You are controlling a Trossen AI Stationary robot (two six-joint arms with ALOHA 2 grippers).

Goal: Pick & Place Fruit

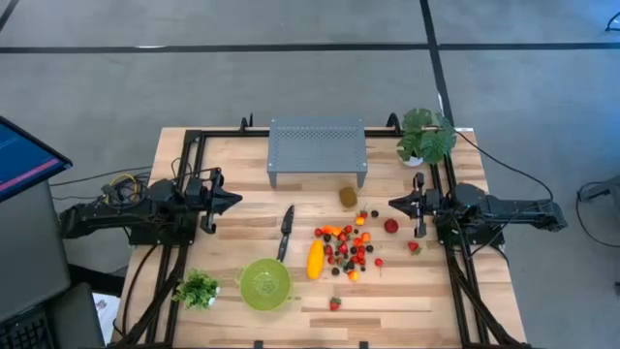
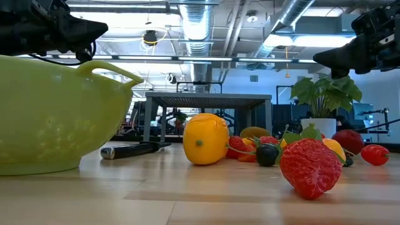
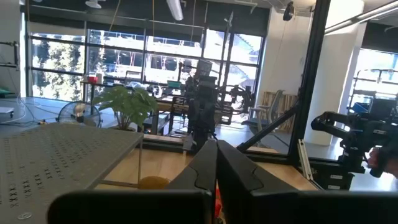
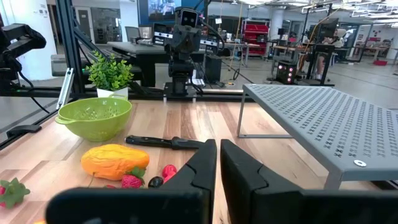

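Note:
The fruit lies on the wooden table right of centre. A cluster of small red, orange and dark balls and strawberries [image 1: 349, 247] sits beside the elongated yellow-orange fruit [image 1: 315, 259] [image 4: 115, 160]. The brown kiwi [image 1: 349, 197] lies in front of the rack. Single strawberries lie apart [image 1: 334, 303] [image 1: 414, 247] [image 2: 310, 165]. My left gripper [image 1: 232, 201] [image 3: 217, 168] hovers shut above the table's left side, pointing right. My right gripper [image 1: 395, 204] [image 4: 219, 165] hovers shut at the right, just beyond the cluster, pointing left. Neither touches anything.
A green colander bowl [image 1: 264, 283] [image 4: 94, 116] stands near the front edge, left of the fruit. A black-handled knife [image 1: 286, 231] lies between the bowl and a grey perforated rack [image 1: 318, 148] at the far side. Green plants stand at the far right [image 1: 424, 136] and near left [image 1: 197, 289].

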